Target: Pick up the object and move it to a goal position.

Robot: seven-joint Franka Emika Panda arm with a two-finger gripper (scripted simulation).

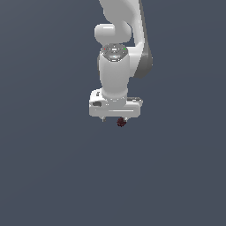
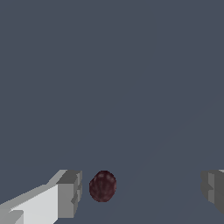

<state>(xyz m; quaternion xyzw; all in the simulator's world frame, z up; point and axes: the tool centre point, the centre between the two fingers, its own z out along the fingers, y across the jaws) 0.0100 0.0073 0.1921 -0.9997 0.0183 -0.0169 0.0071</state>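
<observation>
While arm [image 1: 115,75] points straight down | jaws spread wide | object [image 2: 103,186] between fingers [image 2: 70,194], nearer one

The fingers [image 2: 70,192] stand wide apart. The object [image 2: 103,186] sits in the gap, just beside one finger, with a broad open span to the other. The grey surface [image 1: 53,176] around the gripper [image 1: 114,120] is plain on all sides.

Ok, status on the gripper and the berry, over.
Gripper open, straddling the berry. Berry off-centre, near one finger, not gripped. Nothing in the way.
</observation>
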